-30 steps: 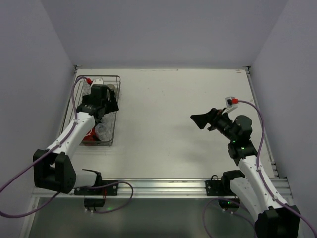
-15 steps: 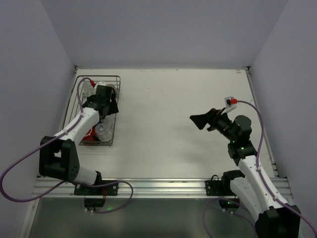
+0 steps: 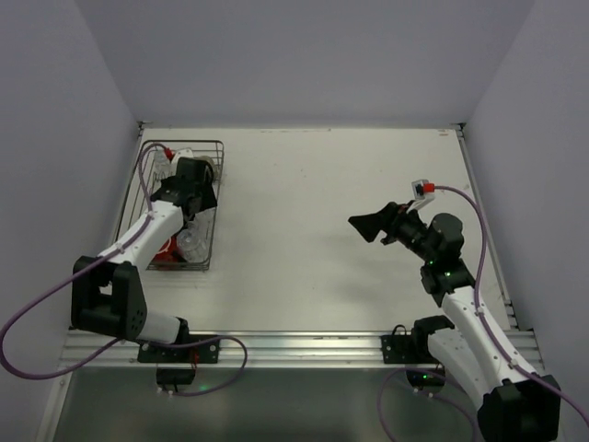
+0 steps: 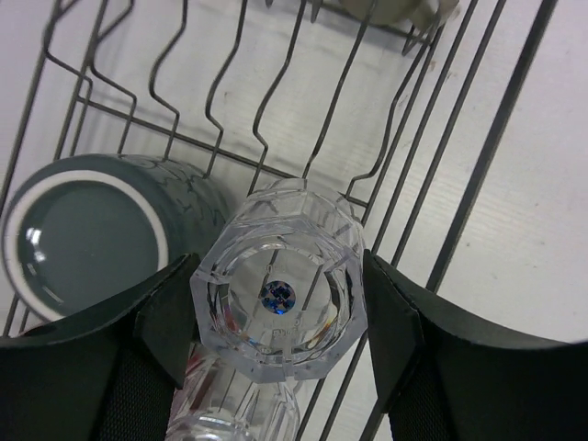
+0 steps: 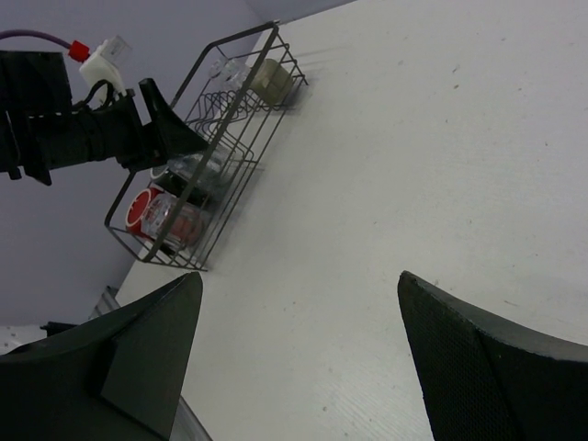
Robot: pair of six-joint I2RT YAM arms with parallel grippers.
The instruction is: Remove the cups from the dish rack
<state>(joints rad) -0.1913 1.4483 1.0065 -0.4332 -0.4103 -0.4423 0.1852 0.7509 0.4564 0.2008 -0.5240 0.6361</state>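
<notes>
Crowding one rack point(image 3: 195, 142): perhaps five cups point(image 4: 280, 294)

The table point(image 3: 322, 184) is viewed from high above its near edge. The rack point(image 4: 511, 92), shared by all views, is seen close and straight down from the left wrist, and far off, obliquely across the table, from the right wrist.

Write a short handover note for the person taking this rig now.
Left gripper: inside the dark wire dish rack, fingers on either side of a clear faceted tumbler; firm grip unclear.
Right gripper: open, empty, above the white table.
Also in the rack: dark green mug, red mug, greyish-tan cup.
Done: no cup out yet.
Left: all cups.
</notes>
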